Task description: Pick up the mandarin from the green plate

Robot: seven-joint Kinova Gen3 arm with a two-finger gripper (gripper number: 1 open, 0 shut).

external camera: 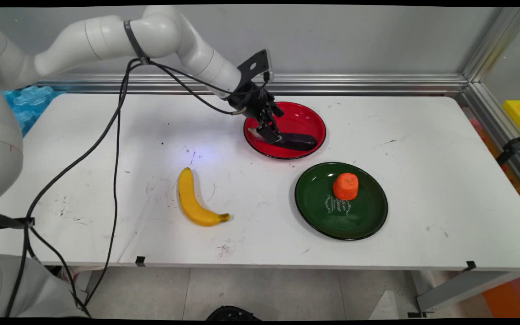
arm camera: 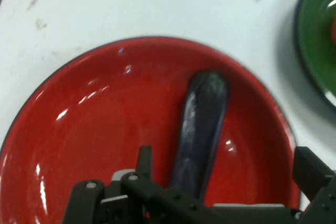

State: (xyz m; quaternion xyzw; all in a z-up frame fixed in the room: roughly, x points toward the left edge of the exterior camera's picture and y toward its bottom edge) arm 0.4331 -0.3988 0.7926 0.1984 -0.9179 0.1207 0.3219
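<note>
A dark purple eggplant [external camera: 299, 141] lies in the red plate [external camera: 303, 115] at the back middle of the table. My gripper [external camera: 271, 133] is above that plate, over the eggplant's left part. In the hand view the eggplant [arm camera: 202, 129] runs away from the hand across the red plate [arm camera: 94, 129]. The gripper [arm camera: 227, 161] is open, with one finger [arm camera: 144, 158] to the left of the eggplant and the other finger [arm camera: 311, 167] far to its right. Neither finger presses on it.
A green plate [external camera: 364, 216] with an orange carrot-like piece [external camera: 345, 186] standing on it sits right of centre; its rim [arm camera: 304, 35] shows in the hand view. A yellow banana [external camera: 192, 199] lies on the table's near middle. Black cables [external camera: 118, 135] hang at the left.
</note>
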